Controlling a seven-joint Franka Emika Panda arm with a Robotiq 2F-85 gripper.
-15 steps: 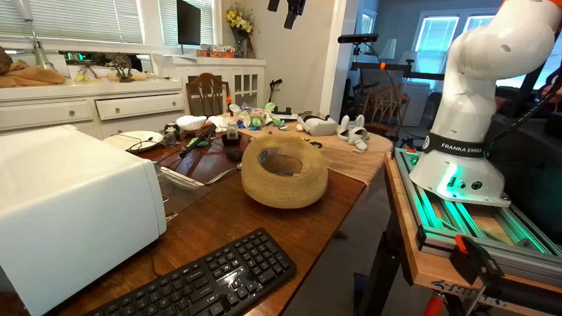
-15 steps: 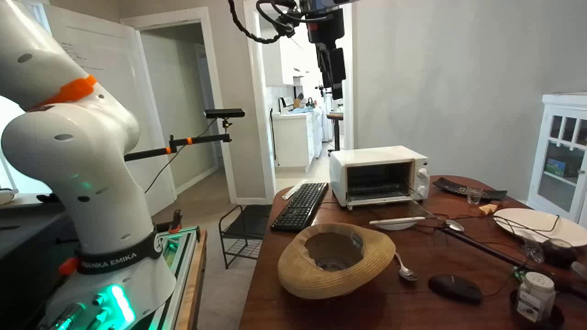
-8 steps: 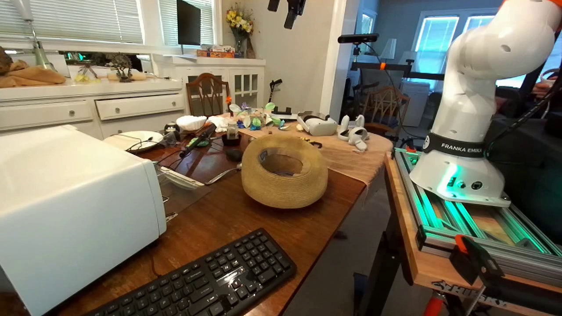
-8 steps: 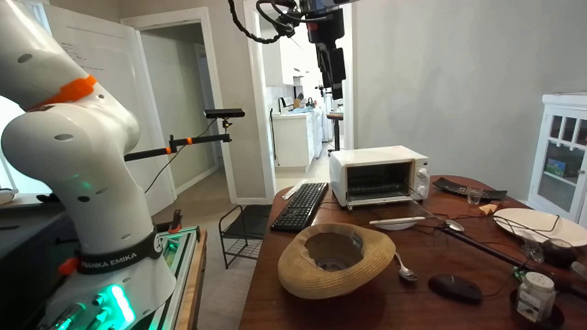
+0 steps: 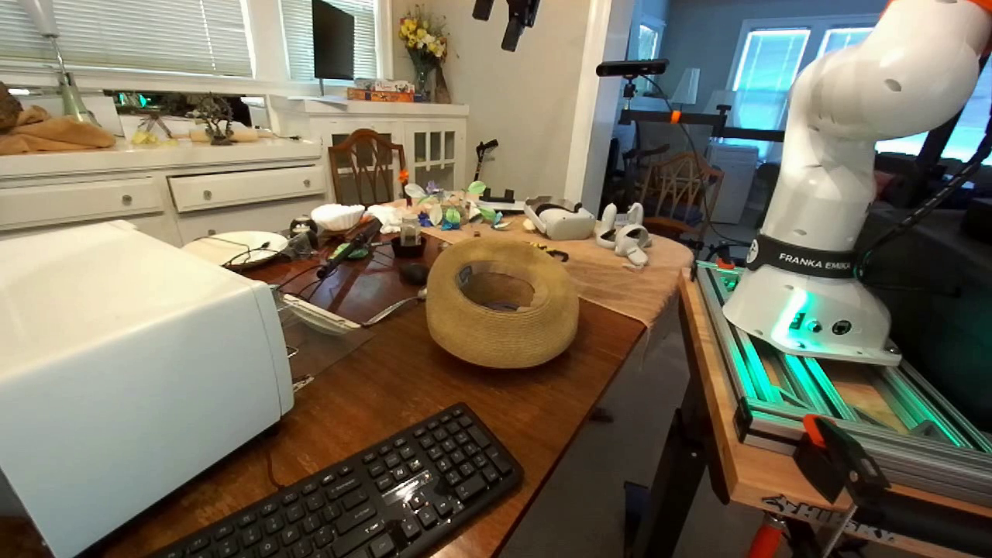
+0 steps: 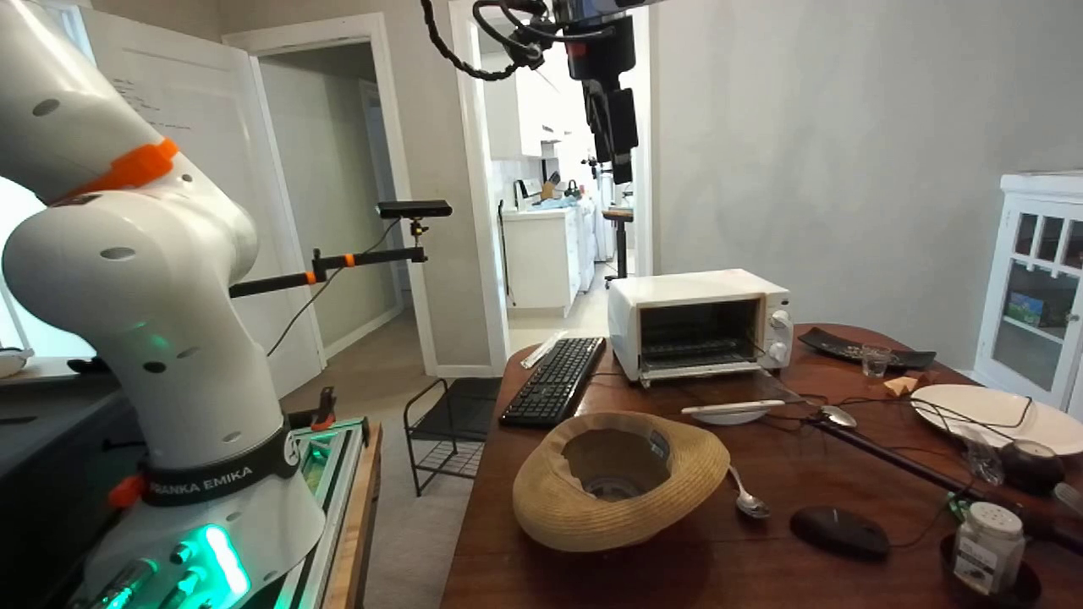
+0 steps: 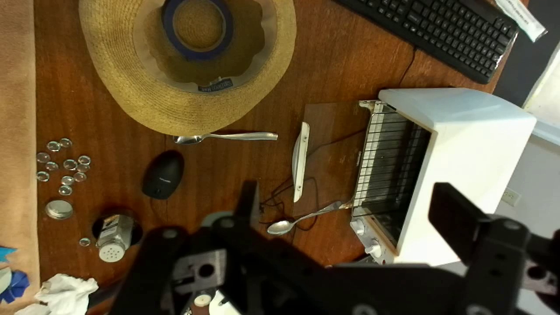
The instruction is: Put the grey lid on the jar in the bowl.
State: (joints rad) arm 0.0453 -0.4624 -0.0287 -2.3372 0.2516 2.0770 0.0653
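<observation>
We look over a wooden worktop (image 6: 761, 575), with a white robot arm (image 6: 169, 296) standing beside it. On the worktop we see a white toaster oven (image 7: 472, 162), its glass door folded down. A straw hat (image 6: 605, 512) rests brim up in both exterior views, and a black keyboard (image 6: 554, 381) lies near the oven. We also pick out a white plate (image 6: 1049, 427), well apart from the hat. Next comes the end effector (image 7: 348, 201), which hangs high above the worktop, its jaws spread wide apart. One spoon (image 7: 238, 136) lies just beside the hat; a second spoon (image 7: 280, 227) lies near the oven. Smaller than these are a dark bowl (image 6: 1027, 584) and a black mouse (image 7: 164, 174), the mouse lying between the bowl and the hat. The jar (image 6: 988, 550), which has a white top pierced with holes, sits in the bowl. In the wrist view we find the grey lid (image 7: 59, 209) on the worktop, near the jar but apart from it. Just beside the lid lie small clear beads (image 7: 70, 164).
</observation>
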